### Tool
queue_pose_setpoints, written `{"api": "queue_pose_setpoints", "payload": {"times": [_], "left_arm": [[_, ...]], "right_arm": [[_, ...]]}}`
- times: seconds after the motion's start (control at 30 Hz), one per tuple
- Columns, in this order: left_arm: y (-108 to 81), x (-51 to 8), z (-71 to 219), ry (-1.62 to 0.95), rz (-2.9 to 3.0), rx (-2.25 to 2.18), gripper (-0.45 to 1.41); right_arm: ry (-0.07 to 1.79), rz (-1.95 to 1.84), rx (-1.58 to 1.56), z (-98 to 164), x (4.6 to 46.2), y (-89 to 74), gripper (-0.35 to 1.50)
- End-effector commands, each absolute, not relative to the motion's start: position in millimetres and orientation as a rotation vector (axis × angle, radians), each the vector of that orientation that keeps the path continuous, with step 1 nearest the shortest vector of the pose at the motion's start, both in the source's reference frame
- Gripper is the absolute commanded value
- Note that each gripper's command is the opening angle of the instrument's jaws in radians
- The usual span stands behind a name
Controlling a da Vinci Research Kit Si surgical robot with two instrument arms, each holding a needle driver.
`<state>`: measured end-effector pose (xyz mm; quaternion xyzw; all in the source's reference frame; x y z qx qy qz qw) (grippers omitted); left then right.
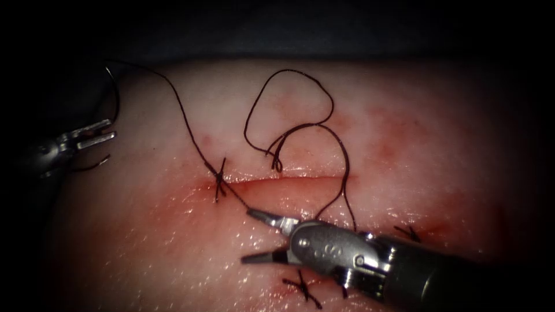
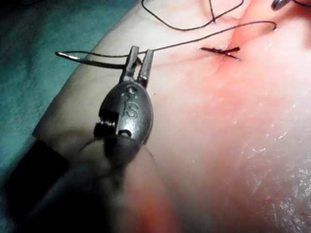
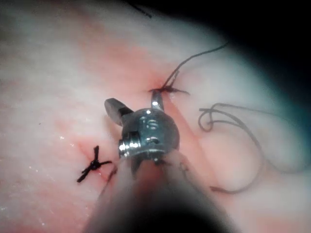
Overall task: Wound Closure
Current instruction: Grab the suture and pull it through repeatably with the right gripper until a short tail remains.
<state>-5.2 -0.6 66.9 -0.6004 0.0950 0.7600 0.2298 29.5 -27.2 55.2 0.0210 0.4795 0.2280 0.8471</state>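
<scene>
The cut (image 1: 289, 180) runs across the tissue (image 1: 404, 127), with a knotted stitch (image 1: 218, 176) at its left end. At the far left, off the tissue's edge, my left tool (image 1: 110, 132) is shut on the curved needle (image 1: 117, 95) near mid-curve; the needle is out of the tissue. In the left wrist view the needle (image 2: 95, 61) crosses that tool's jaws (image 2: 139, 59). Thread (image 1: 179, 110) runs from the needle to the stitch, then on to the upper jaw tip of my right tool (image 1: 247, 236), which stands wide open below the cut, holding nothing. The right tool (image 3: 135, 103) sits just short of the stitch (image 3: 167, 89).
A loose loop of thread (image 1: 300, 98) lies on the tissue above the cut, its ends near the cut's middle. Two tied stitches sit below the cut, one (image 1: 302, 287) under the right tool and one (image 1: 410, 233) to its right. Red fluid (image 1: 191, 202) wets the tissue around the cut.
</scene>
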Motion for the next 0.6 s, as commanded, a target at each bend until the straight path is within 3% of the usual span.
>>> {"api": "queue_pose_setpoints", "payload": {"times": [0.03,0.3,0.47,0.5,0.53,0.57,0.6], "left_arm": [[-0.1,-6.0,67.2,0.259,2.086,-1.653,-0.45],[-0.8,-6.6,66.2,0.261,2.081,-1.66,-0.45],[-1.2,-6.6,65.2,0.245,2.069,-1.713,-0.45],[-1.2,-6.7,65.3,0.246,2.068,-1.713,-0.45],[-1.2,-6.8,65.4,0.246,2.068,-1.713,-0.45],[-1.1,-7.1,65.7,0.246,2.066,-1.713,-0.45],[-1.1,-7.2,65.9,0.246,2.065,-1.714,-0.45]], "right_arm": [[1.012,0.489,0.041,55.0,29.9,-26.2,1.11],[1.0,0.502,0.054,56.5,30.6,-26.2,1.06],[0.943,0.502,0.077,60.2,31.5,-26.1,0.81],[0.916,0.49,0.093,60.9,31.3,-26.0,0.44],[0.904,0.5,0.111,61.0,31.2,-26.0,-0.05],[0.884,0.53,0.151,60.9,30.9,-26.0,-0.35],[0.876,0.532,0.148,60.7,30.7,-26.0,-0.35]]}}
